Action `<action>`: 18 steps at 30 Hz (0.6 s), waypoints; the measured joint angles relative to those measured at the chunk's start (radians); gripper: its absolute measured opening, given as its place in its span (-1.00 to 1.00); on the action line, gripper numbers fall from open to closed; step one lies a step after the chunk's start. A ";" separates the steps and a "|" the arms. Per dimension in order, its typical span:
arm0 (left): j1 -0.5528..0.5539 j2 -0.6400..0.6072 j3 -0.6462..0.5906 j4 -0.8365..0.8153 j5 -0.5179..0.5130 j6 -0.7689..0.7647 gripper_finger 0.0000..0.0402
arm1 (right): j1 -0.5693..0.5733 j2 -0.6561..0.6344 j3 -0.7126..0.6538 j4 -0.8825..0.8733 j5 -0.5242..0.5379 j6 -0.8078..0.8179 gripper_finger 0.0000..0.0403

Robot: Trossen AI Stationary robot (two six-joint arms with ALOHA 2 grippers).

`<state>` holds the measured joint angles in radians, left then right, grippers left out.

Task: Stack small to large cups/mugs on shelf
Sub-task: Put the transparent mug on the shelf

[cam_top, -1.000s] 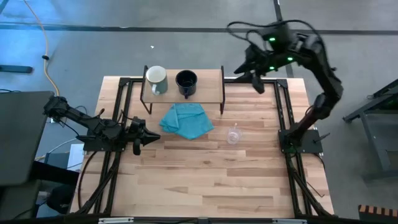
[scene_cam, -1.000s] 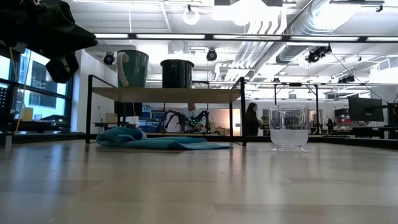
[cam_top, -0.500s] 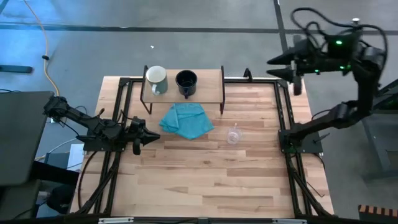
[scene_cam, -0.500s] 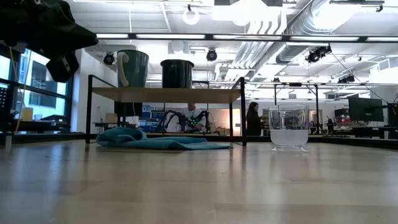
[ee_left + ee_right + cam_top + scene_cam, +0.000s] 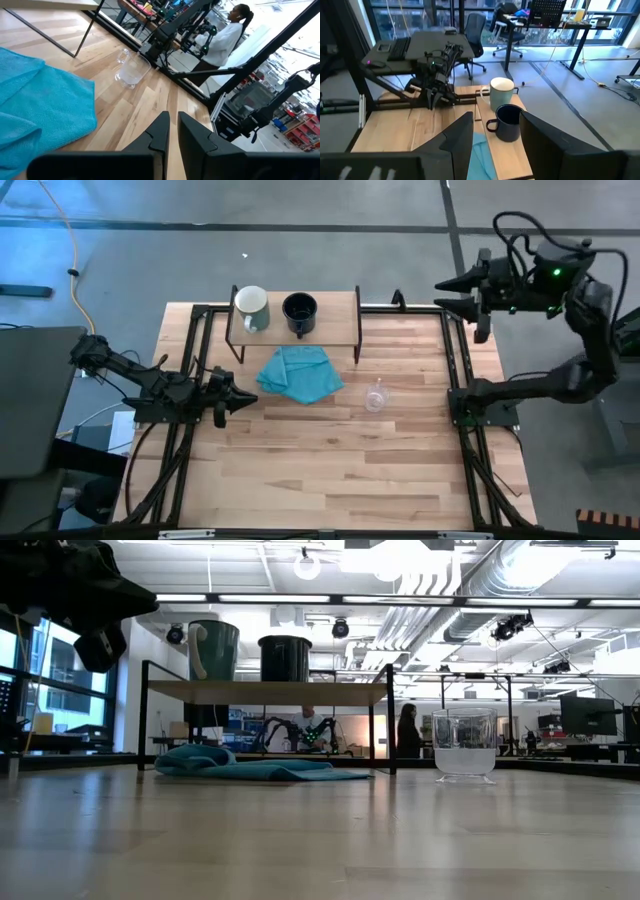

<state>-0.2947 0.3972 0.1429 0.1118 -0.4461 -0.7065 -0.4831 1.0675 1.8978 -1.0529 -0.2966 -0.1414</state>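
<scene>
Even, bright overhead light fills the room; ceiling lamps glare white in the low view. Shadows on the table are soft and short (barely a smudge under the shelf). The near tabletop in the low view is blurred. The windows beyond the table's edge look cool and bright.

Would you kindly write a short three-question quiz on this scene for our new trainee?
1. True or false: the clear glass cup stands on the shelf.
2. Which lies between shelf and glass cup? A) blue cloth B) plate C) spoon
3. Fill in: the right gripper is ____, high beyond the table's far right corner.

Key: 1 false, it stands on the table. 2 A. 3 open.
</scene>
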 joint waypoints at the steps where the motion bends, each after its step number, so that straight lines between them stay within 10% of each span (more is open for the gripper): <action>1: 0.000 0.000 0.000 0.000 0.000 -0.005 -0.87 | 0.000 -0.022 -0.051 0.040 0.000 0.010 -0.24; 18: 0.000 0.000 0.000 -0.001 0.000 -0.009 -0.87 | 0.081 -0.336 -0.791 0.492 0.088 0.307 -0.24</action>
<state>-0.2947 0.3971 0.1429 0.1111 -0.4461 -0.7155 -0.4023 0.7317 1.1068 -0.5604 -0.2083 0.1656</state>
